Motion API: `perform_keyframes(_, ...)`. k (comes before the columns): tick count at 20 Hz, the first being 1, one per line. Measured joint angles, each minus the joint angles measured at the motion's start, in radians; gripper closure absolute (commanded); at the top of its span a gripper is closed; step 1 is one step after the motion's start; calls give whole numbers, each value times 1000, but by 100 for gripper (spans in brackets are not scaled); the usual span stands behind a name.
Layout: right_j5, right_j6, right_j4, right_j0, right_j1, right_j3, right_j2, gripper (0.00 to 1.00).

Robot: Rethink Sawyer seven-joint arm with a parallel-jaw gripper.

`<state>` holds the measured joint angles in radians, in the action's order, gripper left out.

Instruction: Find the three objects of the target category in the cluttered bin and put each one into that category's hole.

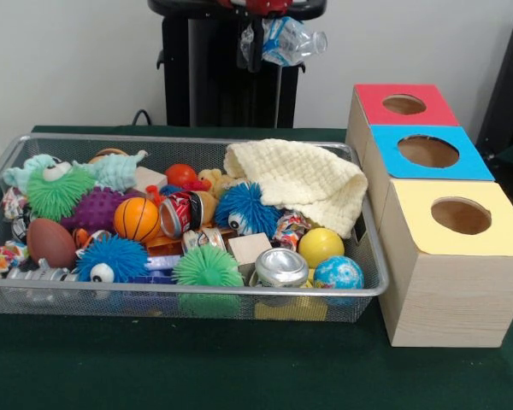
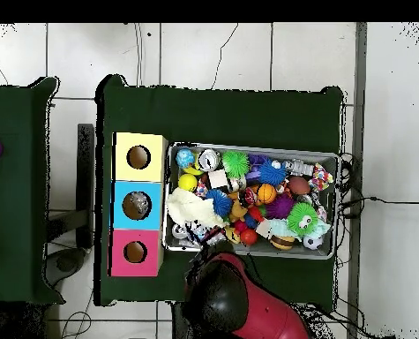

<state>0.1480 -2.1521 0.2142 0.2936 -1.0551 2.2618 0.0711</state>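
My gripper [image 1: 258, 44] hangs at the top of the front view, drawn back above the far side of the bin [image 1: 197, 291]. It is shut on a wrinkly clear plastic bottle [image 1: 291, 38] showing blue and white, held high in the air. In the overhead view the gripper's fingers and the bottle show past the red and black arm [image 2: 226, 300], over the bin's rim [image 2: 252, 252]. A wrinkly packet [image 1: 289, 229] seems to lie in the bin beside a blue spiky ball [image 1: 244, 207].
Three wooden boxes stand beside the bin, each with a hole: red top [image 1: 378, 96], blue top [image 1: 393, 162], yellow top [image 1: 415, 226]. The bin also holds a cream cloth [image 1: 303, 179], spiky balls, a drink can [image 1: 280, 266] and an orange ball [image 1: 137, 219].
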Motion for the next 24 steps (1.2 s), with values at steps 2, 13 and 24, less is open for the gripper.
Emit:
perform_keyframes(2,0,0,12,-9,-11,1,7,100)
perform_keyframes(13,0,0,79,-100,-4,6,21,100)
perform_keyframes(24,-42,-22,152,-179,44,9,21,100)
